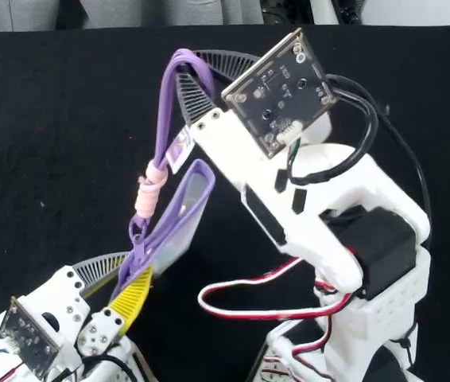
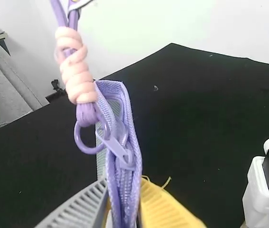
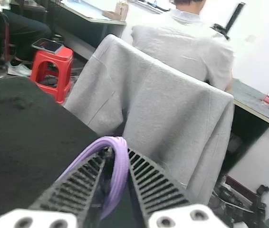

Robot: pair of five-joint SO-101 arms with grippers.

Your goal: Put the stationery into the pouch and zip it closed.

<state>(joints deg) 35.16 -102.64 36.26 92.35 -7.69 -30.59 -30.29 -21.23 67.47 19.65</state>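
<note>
A purple pouch [image 1: 176, 223] hangs tilted above the black table [image 1: 58, 135], held up between both arms. Its purple wrist strap [image 1: 165, 111] runs up past a pink coil [image 1: 151, 193] to my right gripper [image 1: 197, 72], which is shut on the strap's loop [image 3: 118, 166] between ribbed grey fingers [image 3: 156, 183]. My left gripper [image 1: 126, 282] is shut on the pouch's lower end. There the pouch [image 2: 122, 156] sits between a grey finger [image 2: 80, 209] and a yellow finger [image 2: 160, 209]. The zipper pull [image 2: 118, 142] and its ring [image 2: 84, 137] hang just under the pink coil [image 2: 75, 71].
The right arm's white body [image 1: 344, 239] and its looping red and white cables [image 1: 249, 298] stand over the table's right half. A grey jacket on a chair [image 3: 163, 104] and a red stool [image 3: 51, 64] lie beyond the table's far edge.
</note>
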